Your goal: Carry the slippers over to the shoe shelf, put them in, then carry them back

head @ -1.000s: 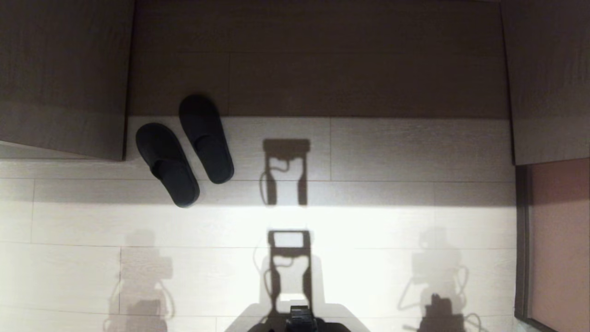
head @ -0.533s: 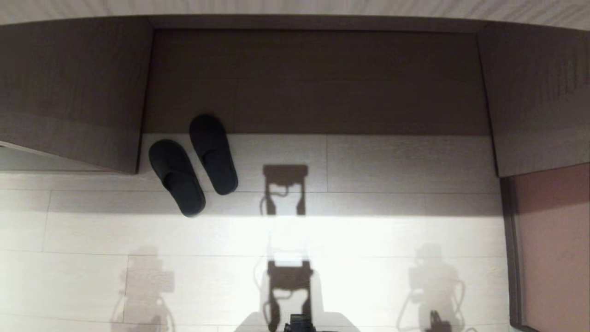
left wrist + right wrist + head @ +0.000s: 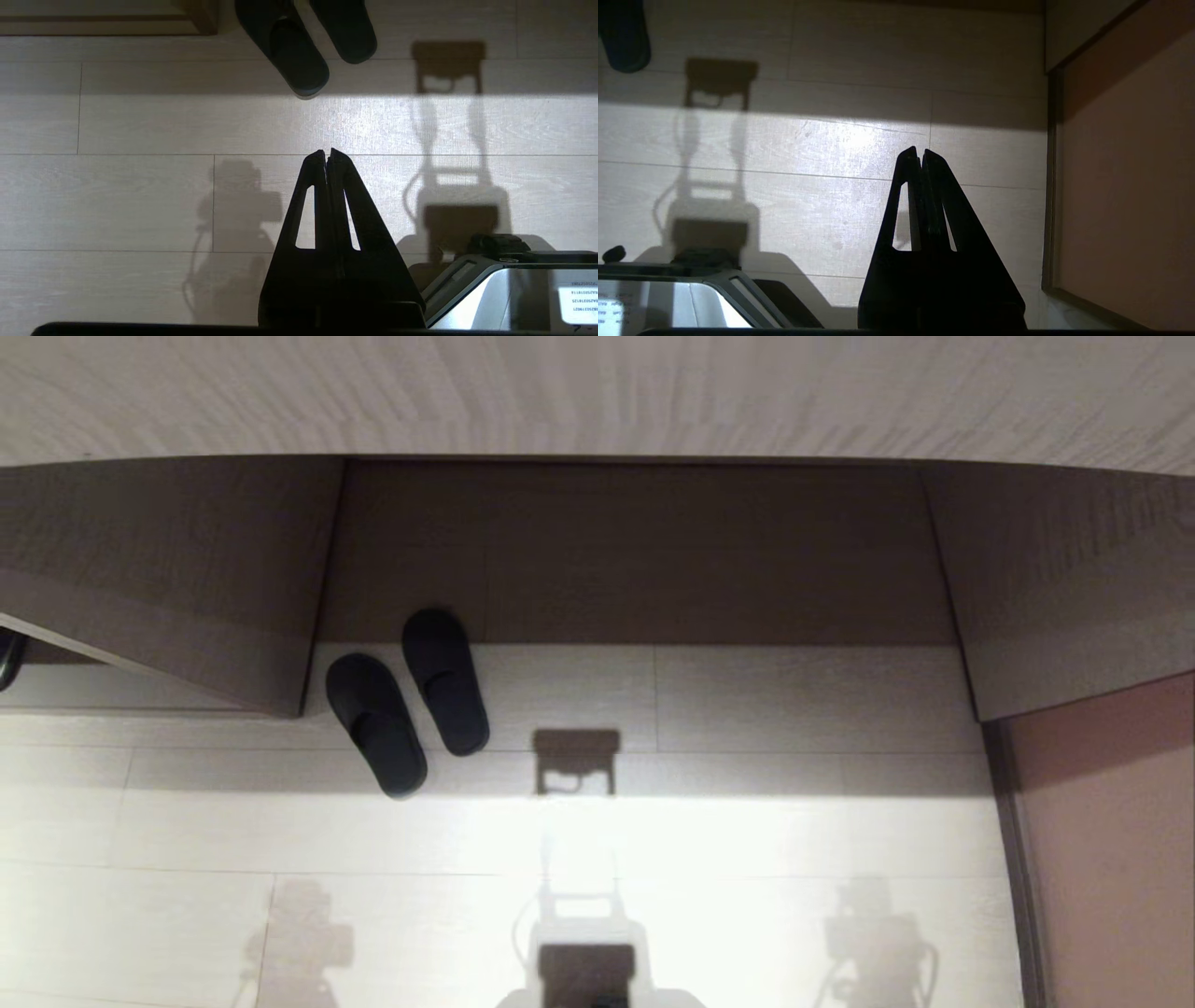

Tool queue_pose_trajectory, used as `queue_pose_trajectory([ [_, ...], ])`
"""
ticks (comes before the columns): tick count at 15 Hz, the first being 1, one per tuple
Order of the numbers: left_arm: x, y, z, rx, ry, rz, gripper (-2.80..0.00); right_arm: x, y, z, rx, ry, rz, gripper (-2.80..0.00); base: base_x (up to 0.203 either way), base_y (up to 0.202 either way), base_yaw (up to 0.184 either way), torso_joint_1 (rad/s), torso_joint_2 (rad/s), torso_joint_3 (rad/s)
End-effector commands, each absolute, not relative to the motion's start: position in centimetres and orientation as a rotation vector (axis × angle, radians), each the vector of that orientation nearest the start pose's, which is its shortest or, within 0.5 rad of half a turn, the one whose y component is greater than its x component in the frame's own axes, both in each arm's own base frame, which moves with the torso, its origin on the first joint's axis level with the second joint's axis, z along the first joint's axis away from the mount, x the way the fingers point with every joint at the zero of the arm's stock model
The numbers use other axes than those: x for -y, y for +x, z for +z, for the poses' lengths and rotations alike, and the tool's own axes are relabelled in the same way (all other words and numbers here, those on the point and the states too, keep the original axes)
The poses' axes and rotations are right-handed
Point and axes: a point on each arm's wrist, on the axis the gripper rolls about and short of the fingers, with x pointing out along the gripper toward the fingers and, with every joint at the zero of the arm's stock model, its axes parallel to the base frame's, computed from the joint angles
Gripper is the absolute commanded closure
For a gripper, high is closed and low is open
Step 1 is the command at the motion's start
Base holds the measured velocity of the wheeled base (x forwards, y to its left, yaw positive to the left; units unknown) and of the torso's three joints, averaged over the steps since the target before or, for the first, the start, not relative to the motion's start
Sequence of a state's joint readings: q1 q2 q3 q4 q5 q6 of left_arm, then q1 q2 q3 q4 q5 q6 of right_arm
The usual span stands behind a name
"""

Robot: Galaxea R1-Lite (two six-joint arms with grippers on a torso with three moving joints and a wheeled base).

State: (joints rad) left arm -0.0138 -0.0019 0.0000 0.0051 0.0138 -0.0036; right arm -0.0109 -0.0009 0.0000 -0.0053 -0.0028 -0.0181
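Far left in the head view, a dark wood-grain side panel (image 3: 159,588) of a recess drops to the pale plank floor (image 3: 747,821). Just right of that panel sit the slippers (image 3: 406,700), plain black pair, side by side on the floor, toes toward the recess, heels angled toward me and to the right. The right one's toe reaches the shadowed floor of the recess; the left one lies a bit nearer me. Neither touches the panel as far as I can tell. Not on any shelf.

My left gripper (image 3: 325,154) hangs above bare floor, fingers pressed together tip to tip, holding nothing. Slippers (image 3: 303,42) show beyond it, well apart from the tips. Part of my grey base (image 3: 495,284) shows beside it.

Centre floor carries hard shadows of my own frame.

My right gripper (image 3: 920,151) also hangs over bare planks, fingers closed flat against each other, empty. One slipper heel (image 3: 623,35) is just visible at the far edge, well apart.

Far right, another wood side panel (image 3: 1064,588), then a reddish-brown panel (image 3: 1111,859) with a dark frame.
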Motion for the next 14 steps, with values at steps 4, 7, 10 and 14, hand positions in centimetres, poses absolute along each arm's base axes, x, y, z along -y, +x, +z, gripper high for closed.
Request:
queue_pose_trajectory([
  [4,-0.07,-2.27,7.46,-0.006,-0.005,0.002,0.0,-0.02,-2.26,6.41,0.006,-0.018,-0.014,0.0,0.0,0.0,0.0,0.001,0.0,0.201],
  [7,-0.07,-2.27,7.46,-0.006,-0.005,0.002,0.0,-0.02,-2.26,6.41,0.006,-0.018,-0.014,0.0,0.0,0.0,0.0,0.006,0.0,0.2],
  [10,-0.06,-2.28,7.5,-0.005,-0.003,0.001,0.0,-0.02,-2.26,6.41,0.006,-0.018,-0.014,0.0,0.0,0.0,0.0,0.003,0.0,0.202],
  [14,-0.06,-2.27,7.46,-0.006,-0.003,0.0,0.0,-0.02,-2.26,6.41,0.006,-0.018,-0.014,0.0,0.0,0.0,0.0,0.003,0.0,0.204],
])
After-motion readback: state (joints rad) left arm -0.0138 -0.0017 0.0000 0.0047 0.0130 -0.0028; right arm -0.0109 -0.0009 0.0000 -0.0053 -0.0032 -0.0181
